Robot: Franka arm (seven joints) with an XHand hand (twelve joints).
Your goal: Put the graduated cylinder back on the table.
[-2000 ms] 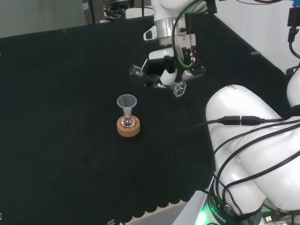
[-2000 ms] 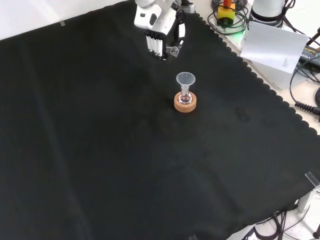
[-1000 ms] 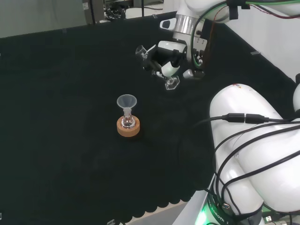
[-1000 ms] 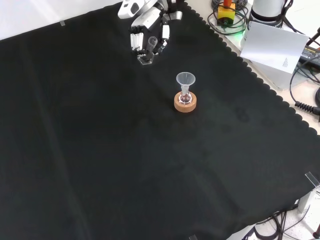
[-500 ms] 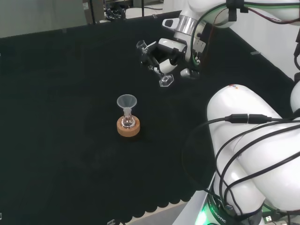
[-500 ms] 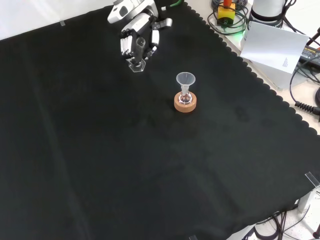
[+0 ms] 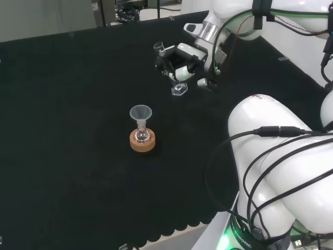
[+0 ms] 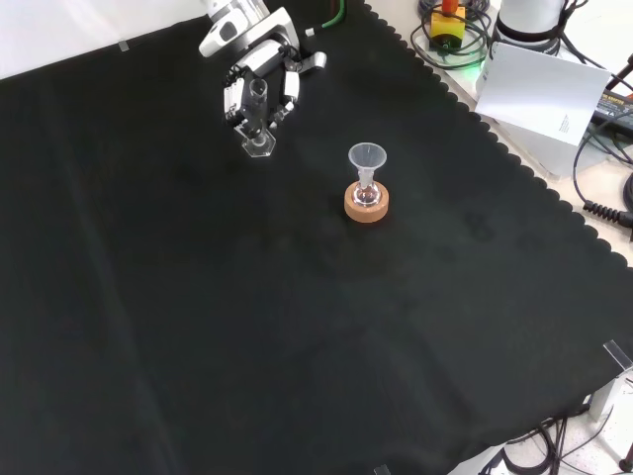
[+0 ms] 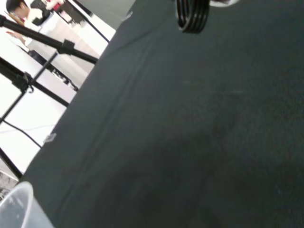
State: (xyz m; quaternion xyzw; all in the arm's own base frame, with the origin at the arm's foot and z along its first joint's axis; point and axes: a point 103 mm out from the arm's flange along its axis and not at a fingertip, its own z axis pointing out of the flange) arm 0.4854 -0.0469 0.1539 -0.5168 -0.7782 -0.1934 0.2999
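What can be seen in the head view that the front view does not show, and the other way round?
Head view alone: the arm's big white links with black cables at the right, and the graduated cylinder tilted in profile, spout up-left, hexagonal foot low.

Front view alone: the coiled cables beyond the bench's scalloped cloth edge.

Both: the hand curled round the cylinder, and the funnel in a small flask on a cork ring.

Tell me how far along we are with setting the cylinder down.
The hand is curled round the cylinder, which leans slightly, base lowest. In the front view the base is still held well above the cloth. Left to do: seat it upright and let go, clear of the funnel on its cork ring.
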